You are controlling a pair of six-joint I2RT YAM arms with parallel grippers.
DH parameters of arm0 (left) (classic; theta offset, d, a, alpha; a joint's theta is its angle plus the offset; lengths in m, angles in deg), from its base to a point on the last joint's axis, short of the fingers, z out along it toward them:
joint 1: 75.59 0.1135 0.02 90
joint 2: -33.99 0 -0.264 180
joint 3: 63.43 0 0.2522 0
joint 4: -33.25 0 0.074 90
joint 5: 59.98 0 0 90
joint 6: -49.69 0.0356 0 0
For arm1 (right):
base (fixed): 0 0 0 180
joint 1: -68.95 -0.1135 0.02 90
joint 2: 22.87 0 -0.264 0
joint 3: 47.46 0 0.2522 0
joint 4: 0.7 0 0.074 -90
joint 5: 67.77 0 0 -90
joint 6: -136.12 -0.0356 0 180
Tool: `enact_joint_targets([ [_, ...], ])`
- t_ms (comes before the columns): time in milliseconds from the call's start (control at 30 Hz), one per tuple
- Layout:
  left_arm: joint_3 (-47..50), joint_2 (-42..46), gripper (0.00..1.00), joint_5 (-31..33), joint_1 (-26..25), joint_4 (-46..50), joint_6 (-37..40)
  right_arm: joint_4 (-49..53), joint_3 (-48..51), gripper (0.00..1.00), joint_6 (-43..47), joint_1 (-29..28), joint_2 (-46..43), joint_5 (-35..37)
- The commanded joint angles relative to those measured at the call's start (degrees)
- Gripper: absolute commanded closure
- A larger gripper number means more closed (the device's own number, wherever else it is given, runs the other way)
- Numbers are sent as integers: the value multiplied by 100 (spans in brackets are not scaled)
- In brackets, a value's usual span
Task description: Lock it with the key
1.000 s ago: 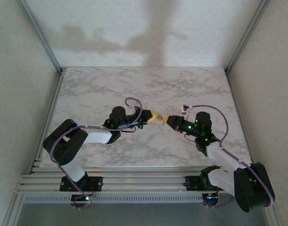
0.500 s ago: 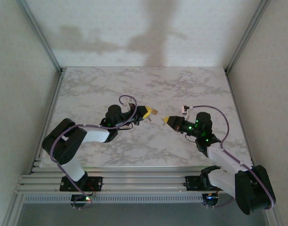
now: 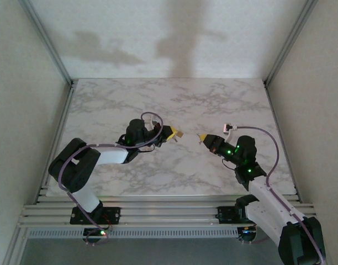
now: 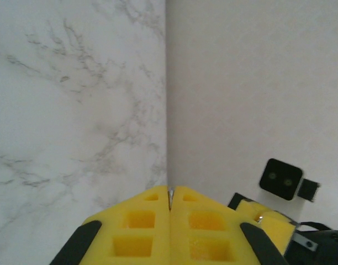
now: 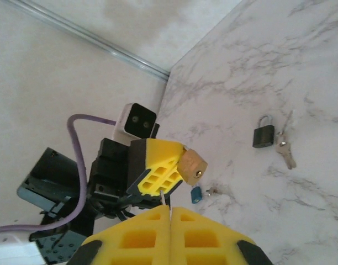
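**A:** In the top view you have a white marble-patterned table (image 3: 174,99) filling the middle of the frame, with grey veins all over it.

**B:** And behind it?

**A:** A plain pale back wall (image 3: 103,22) runs across the top. Note the soft grey shadows (image 3: 183,38) on it — one tall streak at upper centre, with blotches to its left.

**B:** The sides?

**A:** You get a bare left wall (image 3: 20,138) and a bare right wall (image 3: 318,121). A slanting aluminium post (image 3: 47,41) stands at upper left and a second post (image 3: 289,41) at upper right. Along the bottom you'll see grooved aluminium rails (image 3: 169,212) at the table's near edge. The light is even and diffuse — no hard glare.
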Motion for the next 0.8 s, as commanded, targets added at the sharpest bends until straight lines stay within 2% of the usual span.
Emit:
enact_joint_targets([
  [0,-414,44,100,-187,43,912,890,101,52,100,71,121,-33,250],
  [267,-811,-216,100,-118,0,1919,1731,27,123,100,-5,234,-132,262],
  [567,-2208,-1170,100,-3,-461,3436,2498,67,120,100,4,275,-169,222],
  [767,-2952,-1832,100,121,-676,4032,2631,107,127,100,10,306,-265,222],
])
